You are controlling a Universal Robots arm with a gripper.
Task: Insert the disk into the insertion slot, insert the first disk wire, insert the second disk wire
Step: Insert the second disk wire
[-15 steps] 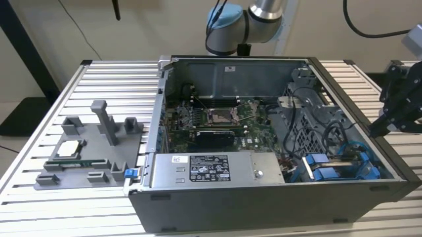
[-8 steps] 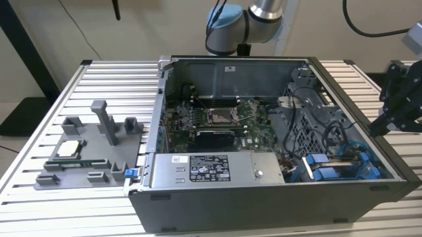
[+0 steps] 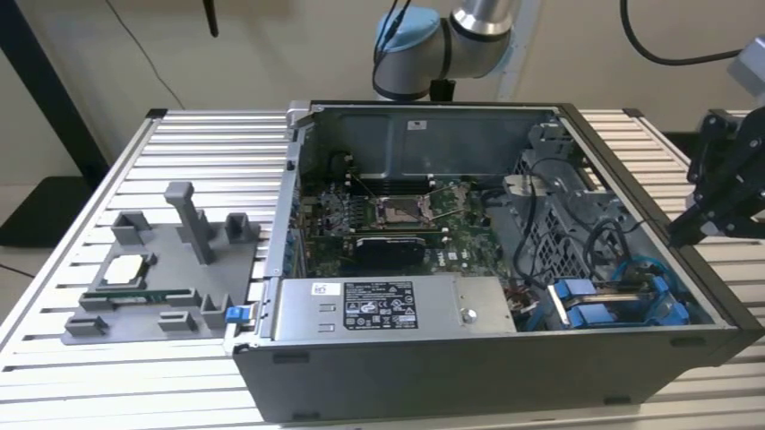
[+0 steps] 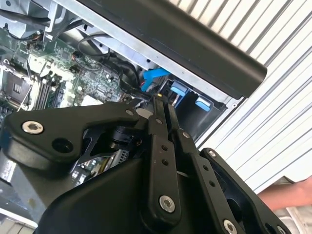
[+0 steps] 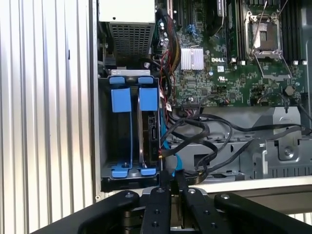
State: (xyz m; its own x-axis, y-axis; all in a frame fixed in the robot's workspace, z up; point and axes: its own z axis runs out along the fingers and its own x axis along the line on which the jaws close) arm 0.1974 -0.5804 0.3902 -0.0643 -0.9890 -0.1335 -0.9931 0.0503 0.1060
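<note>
The disk (image 5: pixel 150 127) stands on edge in its blue carrier inside the insertion slot (image 5: pixel 108 141), a bay of the grey drive cage. Beside it is a second blue carrier (image 5: pixel 121 100). In the exterior view the blue carriers (image 3: pixel 594 314) sit in the case's near corner, at the exterior view's right. A blue flat wire (image 5: pixel 169 158) and loose black wires (image 5: pixel 200 141) lie by the disk's end; I cannot tell whether any is plugged in. My black gripper (image 5: pixel 171 176) hovers outside the case wall by the cage, its fingers (image 4: pixel 157 109) shut together with nothing visibly between them. It also shows as the gripper (image 3: pixel 717 202) at the exterior view's right.
The open computer case (image 3: pixel 478 367) holds a motherboard with a CPU socket (image 3: pixel 400 210) and a grey power-supply box (image 3: pixel 395 309). A grey fixture (image 3: pixel 167 278) with parts stands on the ribbed table at the exterior view's left. A person's arm (image 4: pixel 287 192) is beside the case.
</note>
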